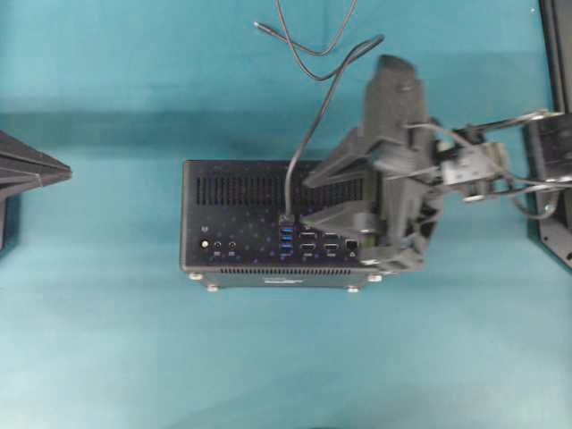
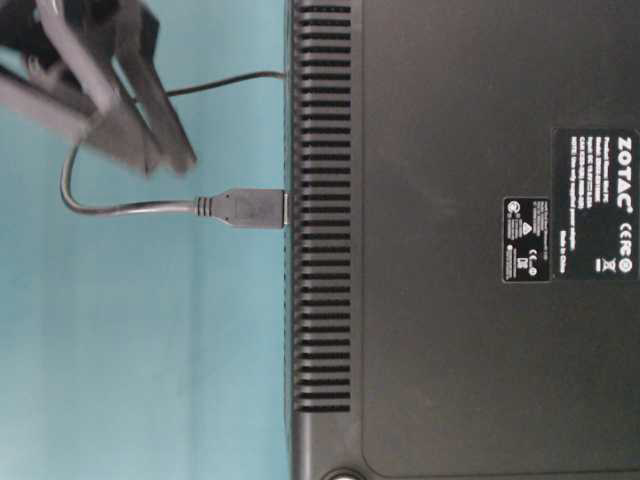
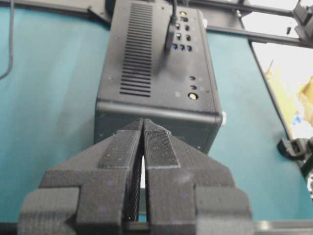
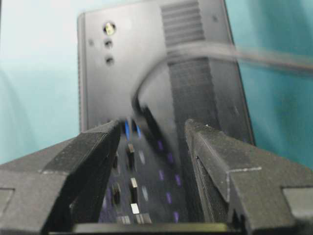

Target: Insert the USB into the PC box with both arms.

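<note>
The PC box (image 1: 241,192) lies in the middle of the teal table, port face up. The USB (image 1: 286,218) stands in the top of the blue port column, its end against the box face (image 2: 250,208). Its cable (image 1: 308,125) runs away to the back. My right gripper (image 1: 306,200) is open and hovers over the box just right of the plug, holding nothing. In the right wrist view (image 4: 152,132) the plug (image 4: 146,117) is blurred between the fingers. My left gripper (image 1: 63,170) is shut and empty at the left edge, apart from the box (image 3: 156,73); it also shows in its wrist view (image 3: 143,122).
The cable's thin loose end (image 1: 259,27) lies at the back of the table. A black frame (image 1: 556,89) stands along the right edge. Black rails (image 3: 234,32) run behind the box.
</note>
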Available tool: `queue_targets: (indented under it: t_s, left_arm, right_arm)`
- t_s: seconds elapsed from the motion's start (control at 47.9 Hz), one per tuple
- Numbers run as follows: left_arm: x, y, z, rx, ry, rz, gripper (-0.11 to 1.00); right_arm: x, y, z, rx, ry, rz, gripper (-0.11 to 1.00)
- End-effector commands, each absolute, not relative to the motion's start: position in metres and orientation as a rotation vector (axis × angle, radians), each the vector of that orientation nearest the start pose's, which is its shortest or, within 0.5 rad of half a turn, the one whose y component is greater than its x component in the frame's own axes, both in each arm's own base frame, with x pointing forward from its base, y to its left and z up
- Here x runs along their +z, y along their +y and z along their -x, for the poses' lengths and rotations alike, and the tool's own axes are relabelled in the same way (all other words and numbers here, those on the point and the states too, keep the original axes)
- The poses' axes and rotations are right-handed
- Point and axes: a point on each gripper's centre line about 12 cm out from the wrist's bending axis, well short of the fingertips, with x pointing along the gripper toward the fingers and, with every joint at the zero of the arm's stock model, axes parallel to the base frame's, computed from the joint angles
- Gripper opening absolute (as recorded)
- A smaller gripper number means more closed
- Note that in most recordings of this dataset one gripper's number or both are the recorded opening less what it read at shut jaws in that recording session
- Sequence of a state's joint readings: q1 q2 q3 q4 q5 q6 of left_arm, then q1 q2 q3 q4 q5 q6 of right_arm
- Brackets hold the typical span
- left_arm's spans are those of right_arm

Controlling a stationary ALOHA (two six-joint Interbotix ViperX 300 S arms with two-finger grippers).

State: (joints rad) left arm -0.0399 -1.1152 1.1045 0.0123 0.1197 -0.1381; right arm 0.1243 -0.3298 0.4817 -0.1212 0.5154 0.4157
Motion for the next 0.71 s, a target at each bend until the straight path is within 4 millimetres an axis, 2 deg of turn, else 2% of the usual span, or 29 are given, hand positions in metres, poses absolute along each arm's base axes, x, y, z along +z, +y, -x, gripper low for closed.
queue_targets:
  t_s: [0.0,0.689]
  left_arm:
    - [0.309,-0.007,-0.175,-0.034,0.094,0.122,0.00]
    - [0.311,-0.007,-0.167,-0.037,0.059,0.106,0.00]
  right_arm:
    - [0.324,0.035,-0.339,-0.037,0.638,-0.235,0.66]
    - [0.331,0.032,-0.296,-0.020,0.597,-0.225,0.65]
